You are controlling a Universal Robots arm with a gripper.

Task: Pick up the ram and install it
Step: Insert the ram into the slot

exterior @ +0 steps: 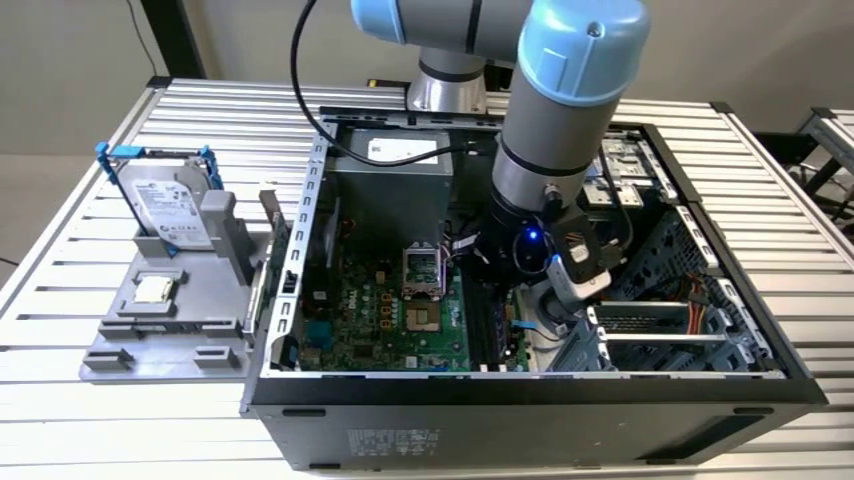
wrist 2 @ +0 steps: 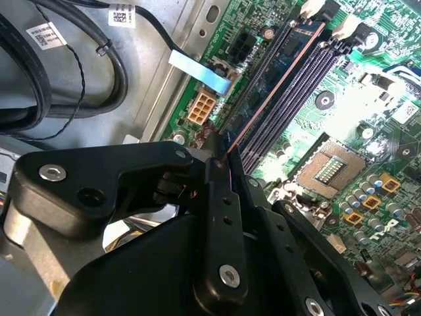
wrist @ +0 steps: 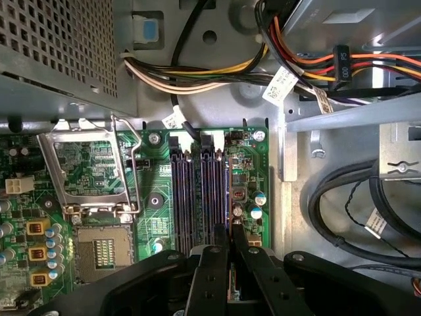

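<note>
On the slatted worktop [exterior: 80, 420] at the exterior view's left, a grey fixture [exterior: 147, 350] carries a silver hard drive [exterior: 174, 205] in a blue frame and a small square chip [exterior: 155, 290]. To their right lies the open computer case [exterior: 534, 385]. The arm [exterior: 561, 120] comes down steeply from above into it, wrist pointing at the motherboard [exterior: 387, 320].

The end effector [exterior: 530, 300] sits low over the memory slots beside the processor socket [wrist: 102, 250]. In both wrist views its two black fingers are drawn close together, grasping the ram [wrist 2: 284, 74] by one end. The thin stick runs edge-on out from between the fingertips of the end effector [wrist 2: 230, 161] along one slot towards the white latches at the far end. In the first wrist view the ram [wrist: 229, 197] shows as a narrow line in the slot nearest the case wall, straight ahead of the end effector [wrist: 230, 230].

The drive has a printed sticker, the power supply a white label [exterior: 400, 150], and the cables carry white tags [wrist 2: 46, 34] [wrist: 279, 82]; their print is too small to make out.
</note>
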